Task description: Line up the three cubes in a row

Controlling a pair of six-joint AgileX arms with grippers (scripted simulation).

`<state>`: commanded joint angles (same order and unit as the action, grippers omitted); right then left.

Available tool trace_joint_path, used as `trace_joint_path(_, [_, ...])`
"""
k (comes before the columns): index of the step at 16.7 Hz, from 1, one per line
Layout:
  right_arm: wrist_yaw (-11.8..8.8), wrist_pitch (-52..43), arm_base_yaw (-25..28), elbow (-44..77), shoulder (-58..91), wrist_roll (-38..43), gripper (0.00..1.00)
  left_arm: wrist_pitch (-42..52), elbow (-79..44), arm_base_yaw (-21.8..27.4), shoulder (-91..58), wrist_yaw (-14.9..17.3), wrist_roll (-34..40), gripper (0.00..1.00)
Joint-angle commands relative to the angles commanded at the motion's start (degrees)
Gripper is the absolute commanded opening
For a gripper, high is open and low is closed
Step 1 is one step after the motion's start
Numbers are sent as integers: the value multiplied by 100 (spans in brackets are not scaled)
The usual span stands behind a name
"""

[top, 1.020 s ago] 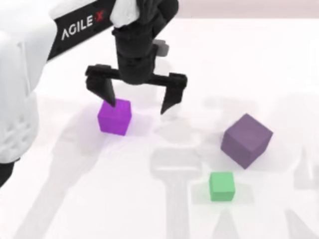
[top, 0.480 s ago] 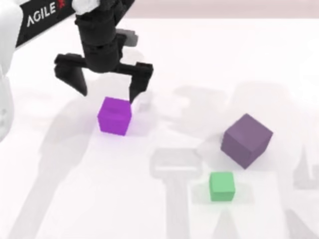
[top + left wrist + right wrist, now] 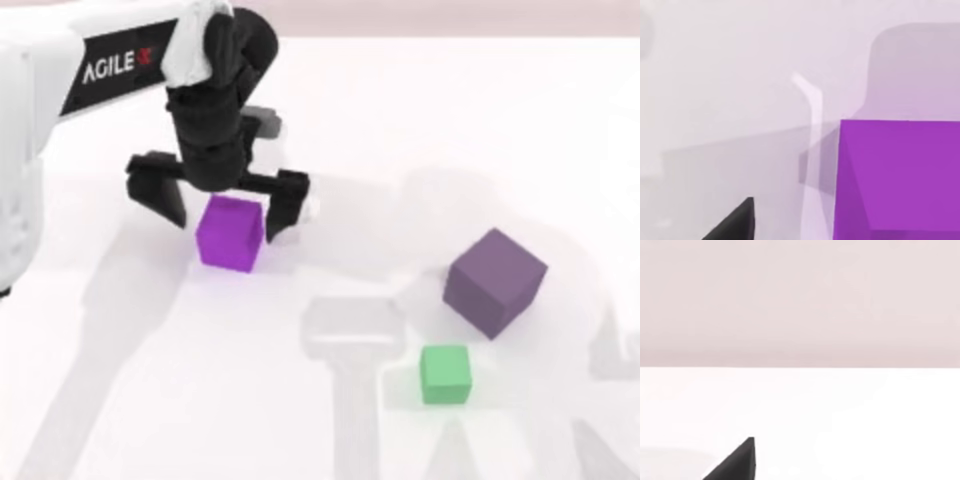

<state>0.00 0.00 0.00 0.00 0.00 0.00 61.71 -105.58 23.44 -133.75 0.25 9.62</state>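
The bright magenta cube [image 3: 230, 238] sits on the table at the left. My left gripper [image 3: 225, 222] is open and straddles it, one fingertip [image 3: 176, 212] to its left and the other [image 3: 276, 230] at its right edge. In the left wrist view the magenta cube [image 3: 900, 180] fills the lower right of the frame close up, with one dark fingertip [image 3: 737, 220] clear of its side. The large greyish-purple cube [image 3: 495, 282] stands at the right, turned at an angle. Just in front of it is the small green cube [image 3: 445, 373]. My right arm is out of the top view.
The white table [image 3: 150, 400] carries only grey shadows of the arms. The right wrist view shows bare table [image 3: 840, 415] and a pale back wall [image 3: 800, 300].
My left gripper shifted left from beside the magenta cube, then came down so its open fingers now flank the cube. The cubes have not moved.
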Motion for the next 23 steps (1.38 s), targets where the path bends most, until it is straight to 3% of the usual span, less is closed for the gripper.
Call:
trace_joint_path(7, [0, 0, 0, 0, 0, 0, 100, -480, 375, -5, -117, 2, -6, 100])
trace_joint_path(20, [0, 0, 0, 0, 0, 0, 100, -480, 375, -5, -117, 2, -6, 2])
trace_joint_path(23, [0, 0, 0, 0, 0, 0, 100, -480, 375, -5, -117, 2, -6, 0])
